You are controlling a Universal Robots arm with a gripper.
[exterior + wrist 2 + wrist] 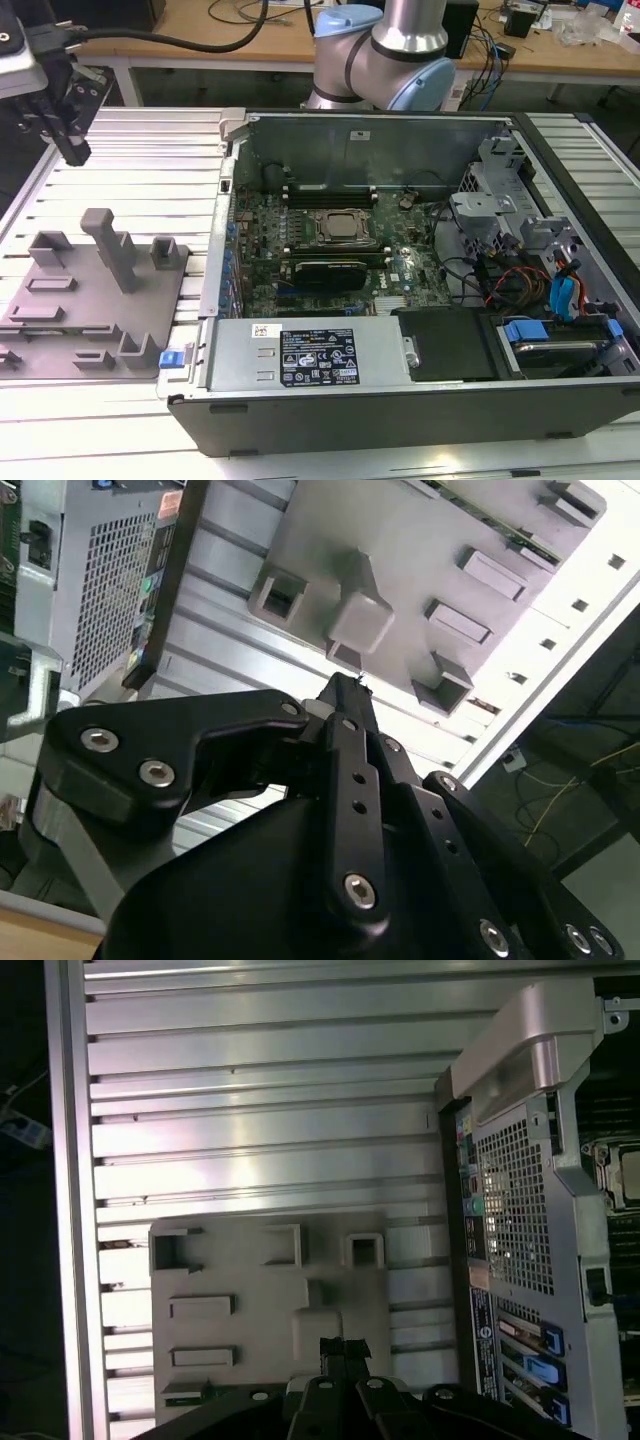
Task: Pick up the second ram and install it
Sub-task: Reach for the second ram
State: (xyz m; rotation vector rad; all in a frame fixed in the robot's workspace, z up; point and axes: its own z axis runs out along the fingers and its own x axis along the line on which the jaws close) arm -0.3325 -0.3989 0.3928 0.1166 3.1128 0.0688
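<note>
My black gripper (72, 150) hangs shut and empty over the slatted table, beyond the far end of the grey fixture tray (95, 300) at the exterior view's left. In both wrist views its fingertips (345, 686) (343, 1346) are pressed together above the tray. The second ram (186, 1393) is a thin green stick lying in a slot at one edge of the tray, and its narrow edge (490, 525) also shows in the second wrist view. The gripper is well clear of it.
The open computer case (240, 135) lies to the exterior view's right of the tray, with its motherboard, CPU socket (337, 226) and a black card (325, 272) inside. Grey posts (112, 245) stand up from the tray. The robot base (380, 50) is behind the case.
</note>
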